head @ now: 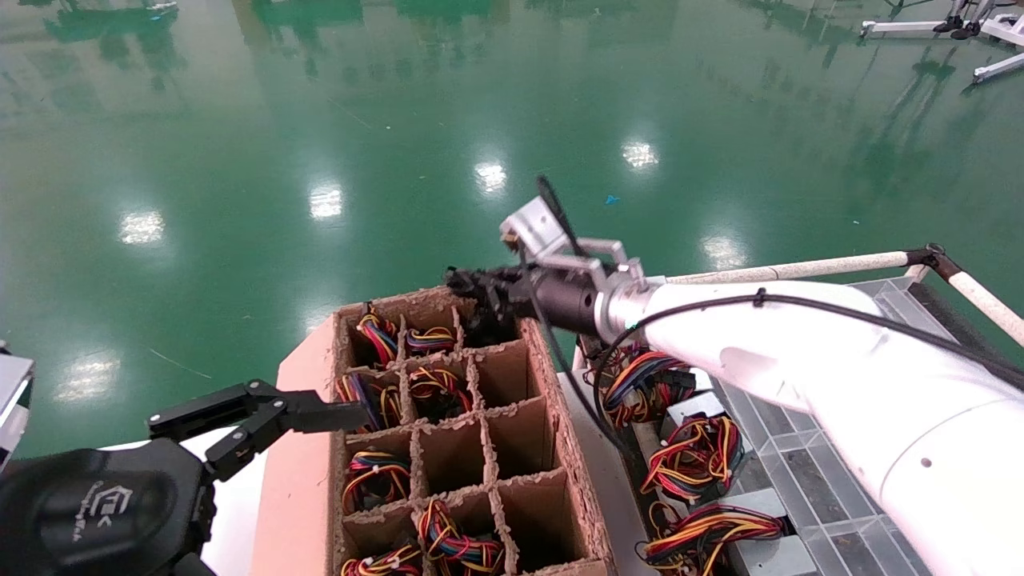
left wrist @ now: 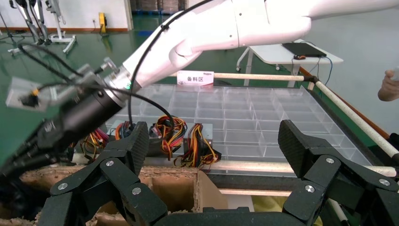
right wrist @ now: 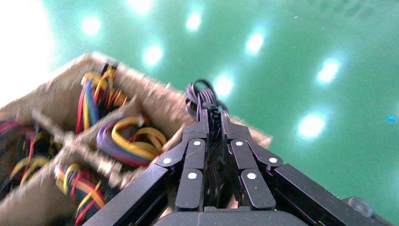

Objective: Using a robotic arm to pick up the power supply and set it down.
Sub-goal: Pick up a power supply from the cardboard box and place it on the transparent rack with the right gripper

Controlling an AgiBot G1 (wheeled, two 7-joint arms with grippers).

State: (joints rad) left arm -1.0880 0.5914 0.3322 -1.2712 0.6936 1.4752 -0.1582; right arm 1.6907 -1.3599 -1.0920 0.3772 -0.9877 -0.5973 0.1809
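Over the far-right cell of the brown cardboard divider box point(head: 448, 448), the glossy white arm's black right hand point(right wrist: 214, 117) pinches black wires point(right wrist: 200, 94); the power supply's body is hidden. Risk: wires slipping or snagging on dividers. At seven o'clock, the left hand point(head: 320, 416) waits open. Glossy green floor point(head: 320, 120) surrounds.

My right arm point(head: 840, 360) is glossy white with a black wrist, grey camera block point(head: 534, 228) and looping black cable. My left gripper point(head: 264, 416) is all black, its housing white-logoed.
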